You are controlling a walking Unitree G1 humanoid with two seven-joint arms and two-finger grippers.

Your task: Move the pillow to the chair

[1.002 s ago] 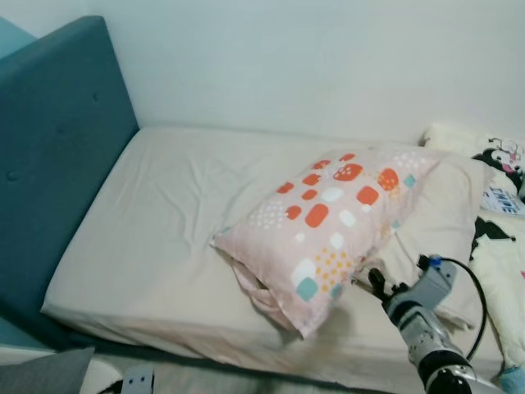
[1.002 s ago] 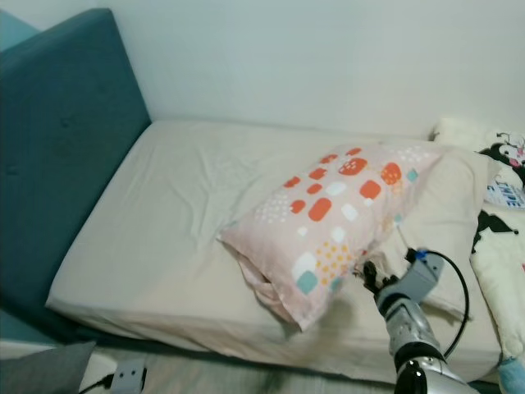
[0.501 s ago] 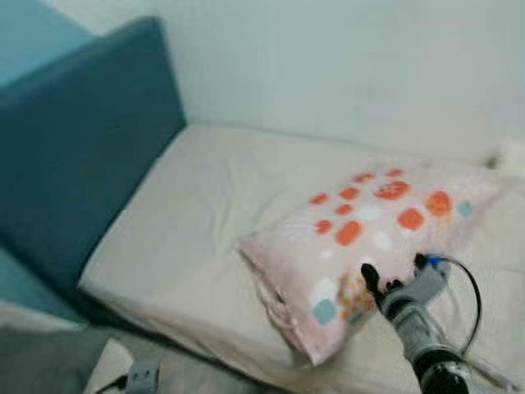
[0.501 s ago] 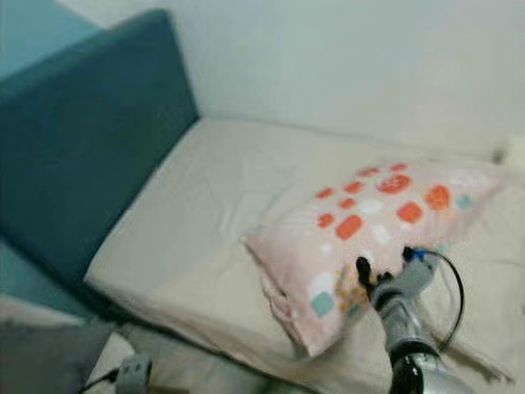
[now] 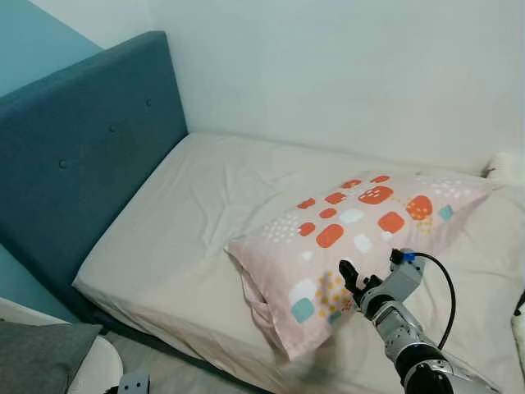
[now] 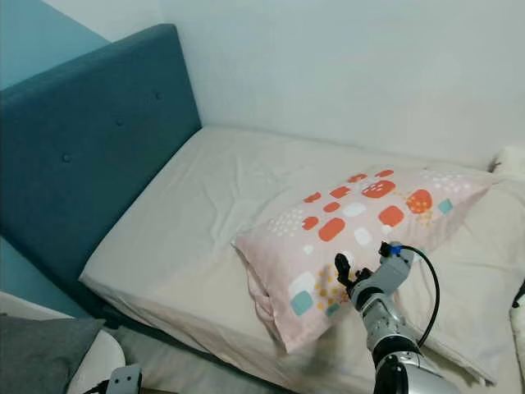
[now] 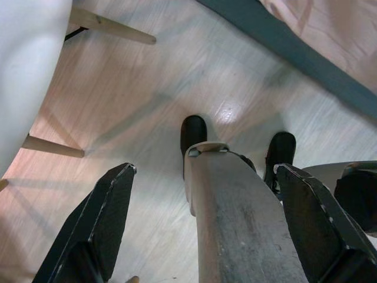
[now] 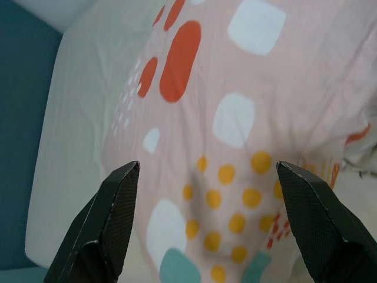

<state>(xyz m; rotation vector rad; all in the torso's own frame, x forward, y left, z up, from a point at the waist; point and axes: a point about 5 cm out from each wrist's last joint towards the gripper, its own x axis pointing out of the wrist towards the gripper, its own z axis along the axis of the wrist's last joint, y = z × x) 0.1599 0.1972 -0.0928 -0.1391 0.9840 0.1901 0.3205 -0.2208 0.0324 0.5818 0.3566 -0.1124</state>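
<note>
A pink pillow [image 5: 353, 234] with orange, white and teal patches lies tilted on the bed [image 5: 189, 222], its far end resting on a pale pillow [image 5: 484, 271]. My right gripper [image 5: 353, 286] reaches toward the near long side of the pink pillow. In the right wrist view this gripper [image 8: 206, 168] is open, and the pillow [image 8: 235, 118] lies close ahead between the spread fingers [image 8: 118, 206]. A white chair [image 5: 94, 368] with a grey cushion [image 5: 37, 355] stands at the lower left. The left gripper [image 7: 204, 171] hangs open above the wooden floor.
A tall blue headboard [image 5: 82, 148] closes the bed's left end, and a white wall runs behind. Something white and fluffy [image 5: 504, 167] sits at the far right. The left wrist view has the chair's seat [image 7: 23, 71], its wooden legs [image 7: 112, 28], and my own leg and feet.
The head camera has swung left, bringing more of the headboard and chair into view. My right gripper has moved in from beside the pillow's edge to close by its near side.
</note>
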